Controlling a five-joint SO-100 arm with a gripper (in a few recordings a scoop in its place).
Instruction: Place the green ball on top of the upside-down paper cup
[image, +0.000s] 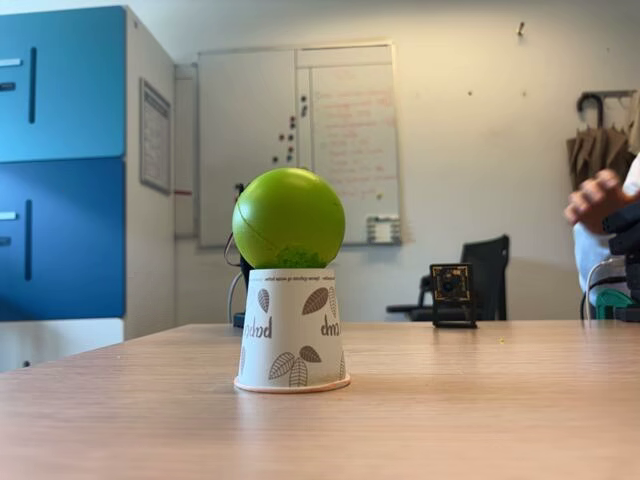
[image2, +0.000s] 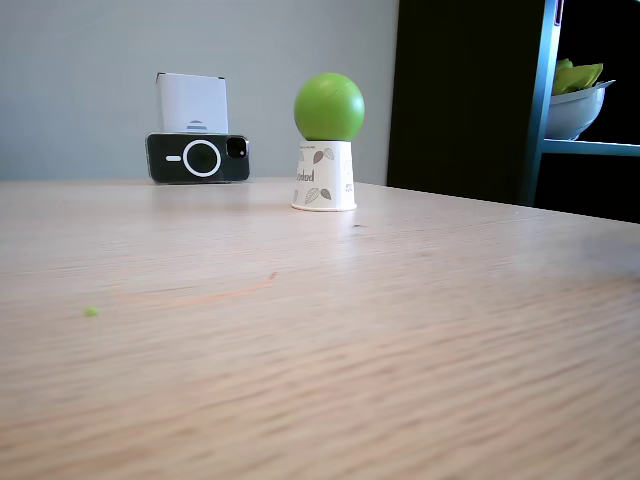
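Centre frame in both fixed views, the green ball (image: 288, 217) is seated on the upside-down paper cup (image: 292, 330); light, smooth, best gripped at its widest sides. Jaw state cannot be told.

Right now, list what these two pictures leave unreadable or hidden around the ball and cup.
- The green ball hides the flat top of the upside-down paper cup in both fixed views, so how it seats cannot be told.
- The cup's lettering is too small to read in a fixed view.
- The person is cut off by the right edge.
- The whiteboard writing is too faint.
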